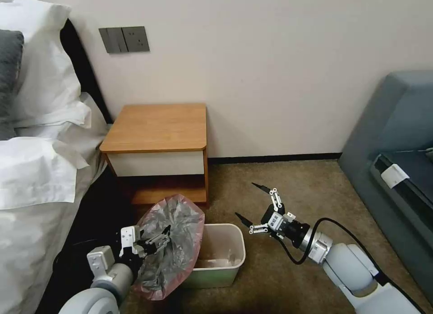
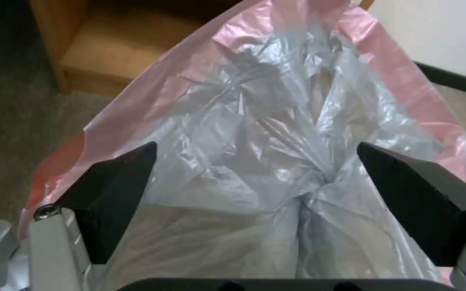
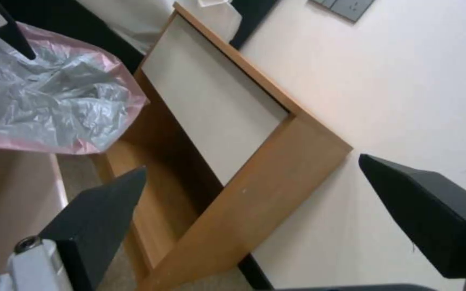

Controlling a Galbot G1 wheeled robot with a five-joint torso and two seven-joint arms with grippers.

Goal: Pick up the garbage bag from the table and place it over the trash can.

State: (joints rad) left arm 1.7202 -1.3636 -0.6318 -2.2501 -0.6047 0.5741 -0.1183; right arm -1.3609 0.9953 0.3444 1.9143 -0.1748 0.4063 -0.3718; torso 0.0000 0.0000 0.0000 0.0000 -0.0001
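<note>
Standing on brown carpet [image 1: 315, 187] by the table [image 1: 158, 126], trash can [image 1: 225, 260], both grippers' jaws spread

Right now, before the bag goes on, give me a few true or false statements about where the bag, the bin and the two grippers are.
1. The garbage bag lies on top of the nightstand. False: it is low at the left gripper, by the trash can's left rim.
2. The right gripper is open above the carpet, to the right of the trash can. True.
3. The bag already covers the whole trash can. False: most of the opening is uncovered.
4. The left gripper's fingers stand apart with bag plastic between them. True.
</note>
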